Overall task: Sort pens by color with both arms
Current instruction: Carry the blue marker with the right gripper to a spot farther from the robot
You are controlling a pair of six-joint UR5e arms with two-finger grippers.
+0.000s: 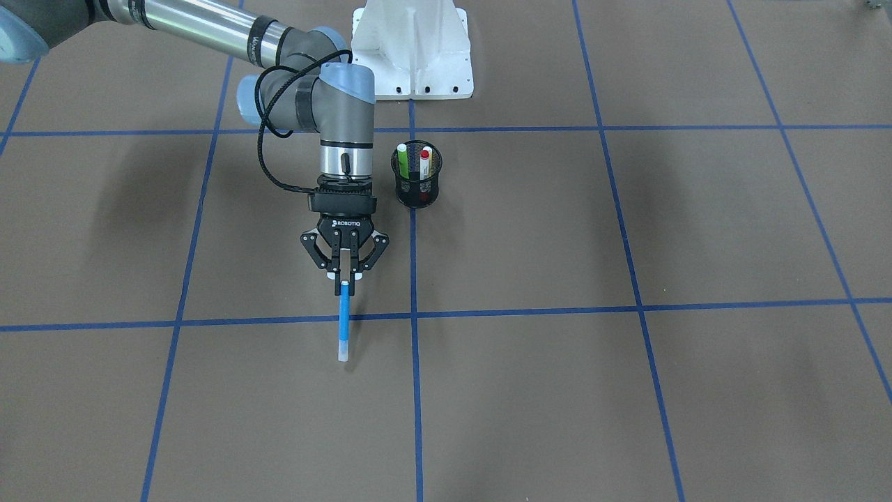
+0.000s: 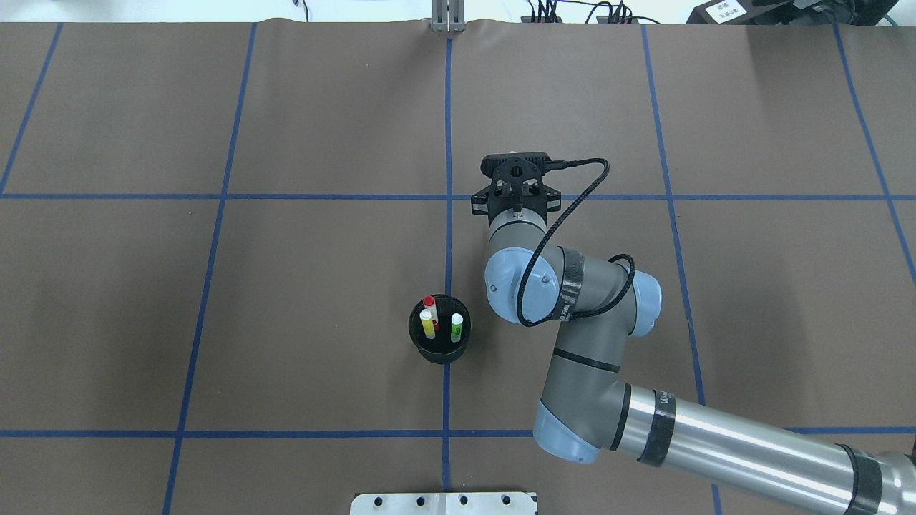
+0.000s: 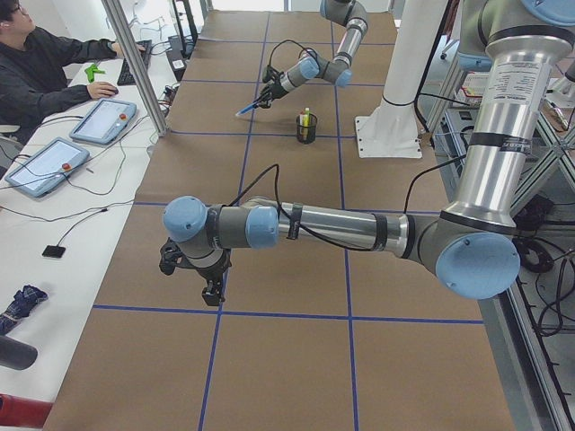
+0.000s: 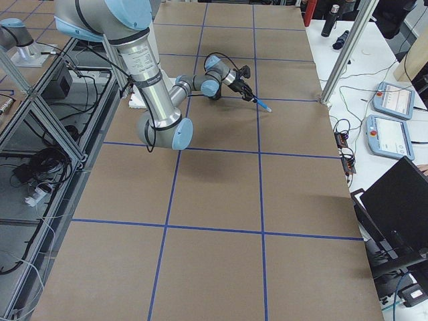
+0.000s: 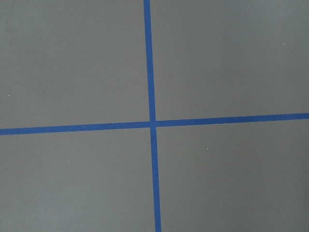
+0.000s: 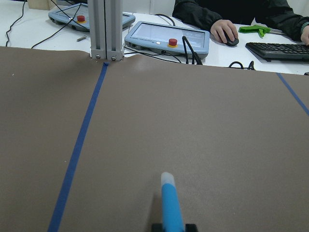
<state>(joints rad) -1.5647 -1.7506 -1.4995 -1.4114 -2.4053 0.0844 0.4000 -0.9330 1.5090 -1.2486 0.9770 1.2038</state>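
My right gripper (image 1: 344,275) is shut on the blue pen (image 1: 343,321) and holds it by one end. The pen slants forward, low over the brown table. The blue pen also shows in the right wrist view (image 6: 171,205) and the exterior right view (image 4: 262,103). The black mesh cup (image 1: 417,188) stands just beside the gripper. It holds the lime green pen (image 2: 456,327), the yellow pen (image 2: 427,325) and the white pen with red cap (image 2: 429,302). My left gripper (image 3: 212,292) shows only in the exterior left view, hanging over the table far from the cup; it is open.
Blue tape lines (image 5: 150,123) grid the brown table. The white base pedestal (image 1: 411,49) stands behind the cup. An aluminium post (image 6: 106,29) stands at the table's far edge, with the operators' control tablets (image 6: 166,38) on the desk beyond it.
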